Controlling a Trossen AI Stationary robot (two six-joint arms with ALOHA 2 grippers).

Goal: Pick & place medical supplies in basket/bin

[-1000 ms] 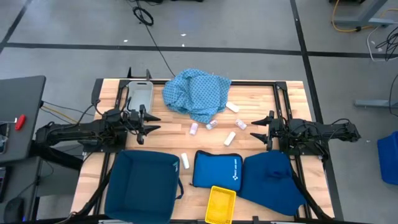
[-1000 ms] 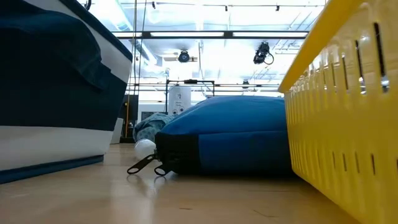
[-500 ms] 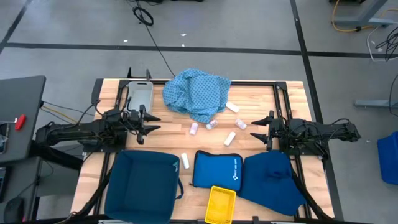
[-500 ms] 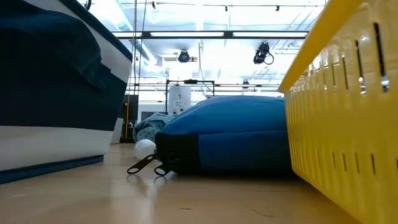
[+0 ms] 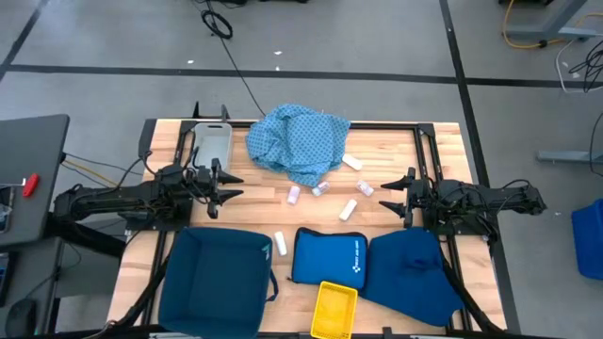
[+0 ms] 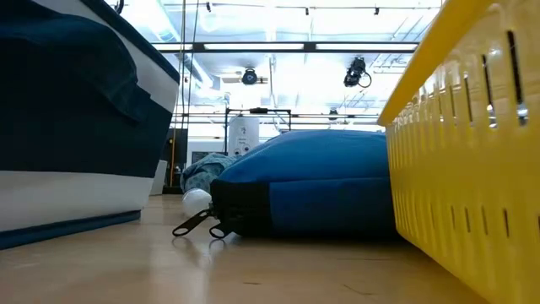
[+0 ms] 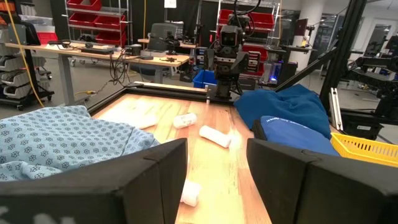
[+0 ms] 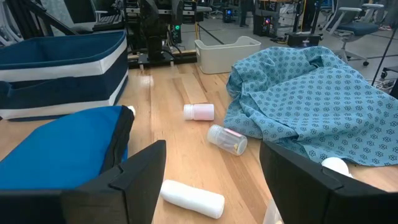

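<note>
Wooden table (image 5: 254, 202), navy basket (image 5: 215, 281), both end effectors apart: left (image 5: 226, 189), right (image 5: 390, 196)

Bright, even overhead light; ceiling lamps (image 6: 250, 77) glare in the low view, shadows faint.

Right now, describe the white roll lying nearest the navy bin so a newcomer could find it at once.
Start at the big navy fabric bin on the table's front left. Between its right edge and the bright blue zip pouch lies one white roll. It lies alone at the front; the other rolls cluster farther back near the light-blue cloth.
</note>
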